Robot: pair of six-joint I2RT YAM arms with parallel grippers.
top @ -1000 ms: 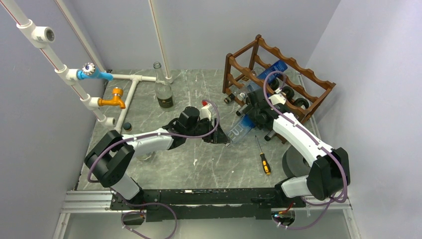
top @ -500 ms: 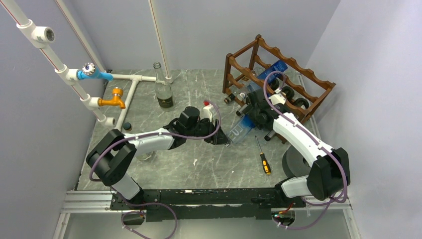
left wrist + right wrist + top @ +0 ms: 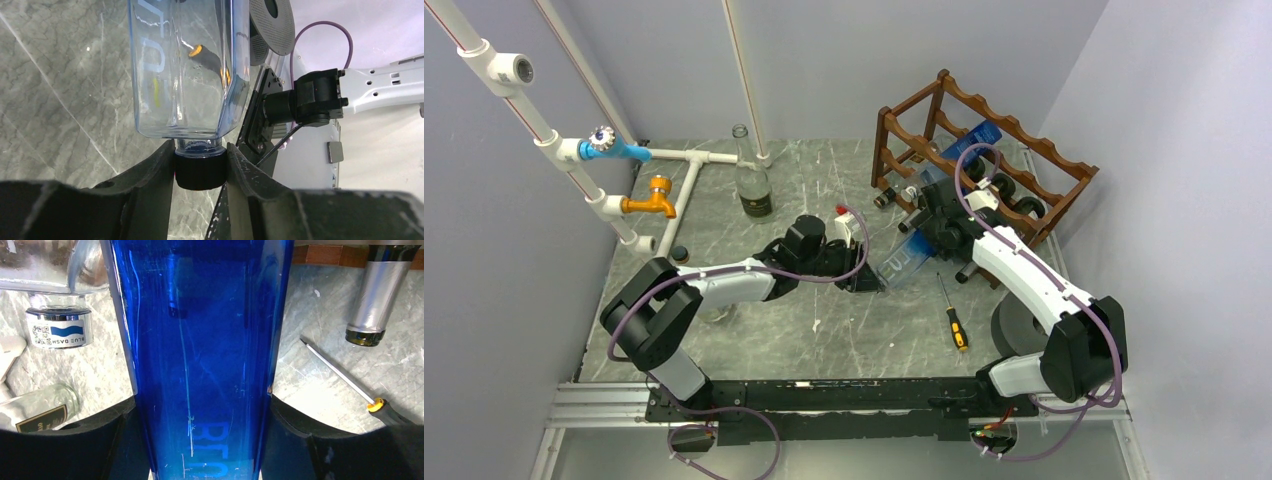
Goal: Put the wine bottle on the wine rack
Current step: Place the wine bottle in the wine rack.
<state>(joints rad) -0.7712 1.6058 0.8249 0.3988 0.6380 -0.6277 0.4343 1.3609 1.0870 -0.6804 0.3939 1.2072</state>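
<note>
Pale lilac walls box in a grey marbled table (image 3: pixel 824 330), w/ white plastic pipework (image 3: pixel 694 157) at the far left.

Top view: the dark red-brown wooden wine rack (image 3: pixel 1024 135) w/ scalloped rails stands at the far right corner. A blue translucent square-sided wine bottle (image 3: pixel 904 258) lies slanted, off the table, its base end in front of the rack and its cap end pointing toward table centre. Can't tell whether it touches a rail. The right gripper (image 3: pixel 939 215) sits around its mid-body and the left gripper (image 3: pixel 871 275) is at its cap end. A black-and-orange screwdriver (image 3: pixel 954 322) lies just nr the right arm. A clear glass bottle (image 3: pixel 752 185) stands upright by the pipes.

Left wrist: shows what the top view can't. Both fingers (image 3: pixel 155 170) of the left gripper (image 3: pixel 200 162) press the sides of the bottle's round black cap (image 3: pixel 200 172), so it's clamped on the wine bottle (image 3: pixel 185 65). The screwdriver's orange handle shows through the glass.

Right wrist: the right gripper (image 3: pixel 204 410) has a finger (image 3: pixel 75 440) on each flank of the deep blue body (image 3: pixel 205 340), touching, so it grips the wine bottle too. Also here: a silver cap printed BLUE DASH (image 3: pixel 59 327), a silver-foiled bottle neck (image 3: pixel 377 295) and the screwdriver (image 3: pixel 345 375) on the table below, w/ a strip of the rack's wood (image 3: pixel 320 254) at the top edge.
</note>
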